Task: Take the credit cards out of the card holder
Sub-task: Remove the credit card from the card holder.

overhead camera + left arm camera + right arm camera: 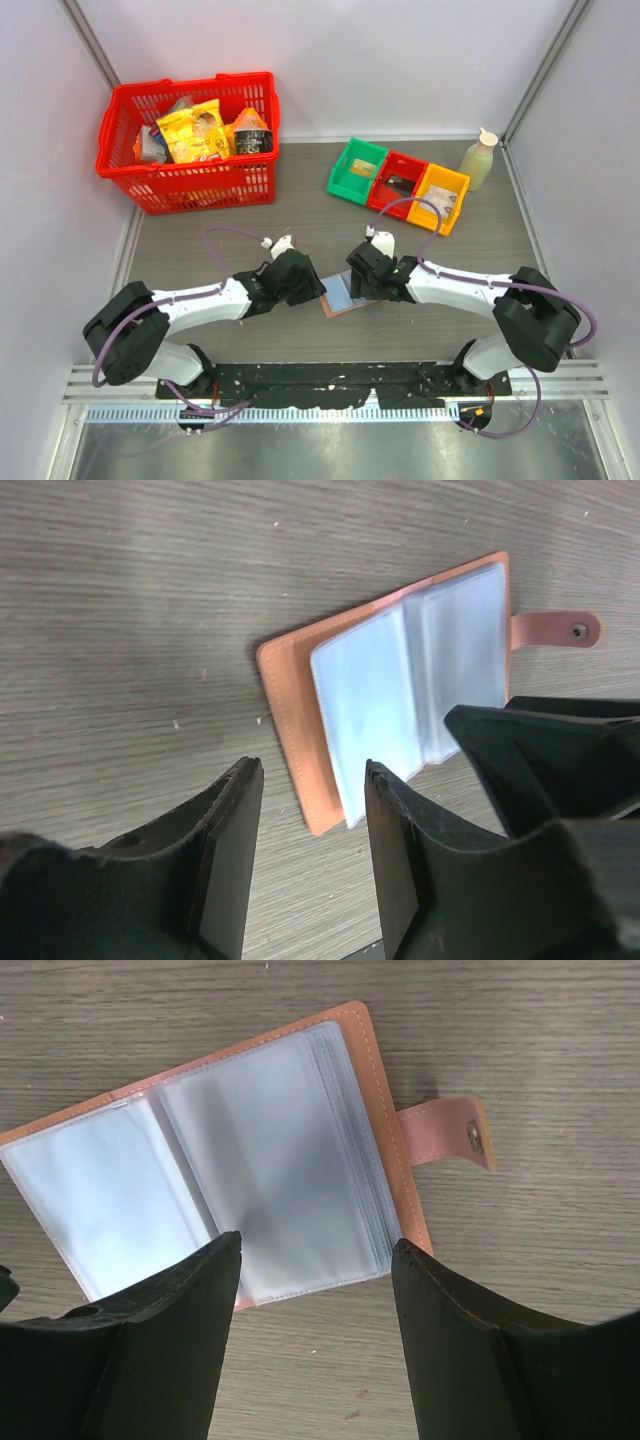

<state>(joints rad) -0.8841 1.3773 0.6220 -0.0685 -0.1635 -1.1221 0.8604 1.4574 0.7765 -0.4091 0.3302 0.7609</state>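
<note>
Card holder [338, 297] lies open and flat on the worktop [450, 335] between the two arms, with its clear sleeves [260, 1160] facing up and the snap tab [450, 1138] sticking out sideways. Left fingers [235, 850] are moderately parted over its edge and grip nothing. Right fingers [180, 1330] are spread wide above the sleeves and hold nothing.

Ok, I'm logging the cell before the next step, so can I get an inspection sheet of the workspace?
Surface: grey wood-grain table.
Job's things: card holder lies open, clear sleeves up; credit cards not seen outside it.
Clutter: red basket of groceries, three bins, bottle, all at the far side.
Grippers: left gripper and right gripper open, at the holder's two sides.
Cables: purple cables looped along both arms.
Surroundings: white walls.
</note>
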